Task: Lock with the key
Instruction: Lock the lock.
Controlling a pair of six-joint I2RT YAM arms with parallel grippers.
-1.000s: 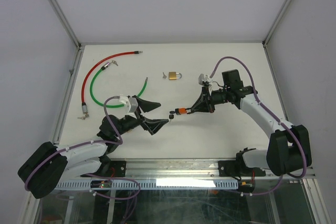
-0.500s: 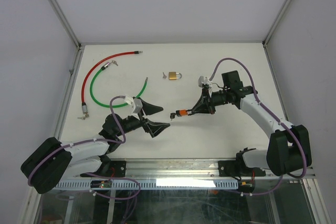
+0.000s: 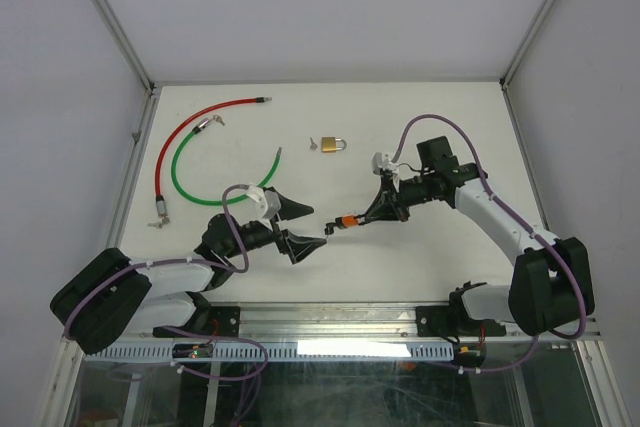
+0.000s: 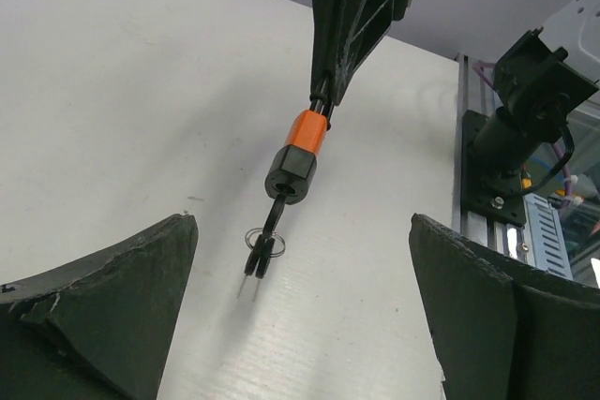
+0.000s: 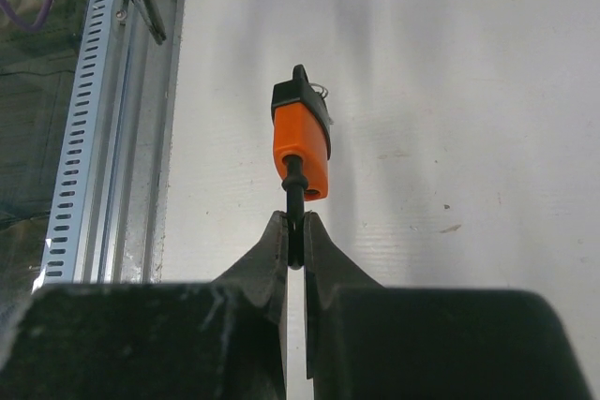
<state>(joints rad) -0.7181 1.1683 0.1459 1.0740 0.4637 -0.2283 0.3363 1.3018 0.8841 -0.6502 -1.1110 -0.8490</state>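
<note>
Black left gripper (image 3: 316, 223) is hanging spread wide and empty; just past it the right gripper (image 3: 364, 216) is pinching the orange lock (image 3: 346, 219) by its stem, keys (image 4: 262, 255) dangling, one seemingly inserted. Turning is looking undone; the brass padlock (image 3: 333, 144) is lying beyond.

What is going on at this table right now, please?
The right end effector is shut on the thin stem of an orange-and-black lock, holding it above the table with keys dangling from its far end. The left end effector is wide open facing those keys, touching nothing. A brass padlock lies untouched farther back.
</note>
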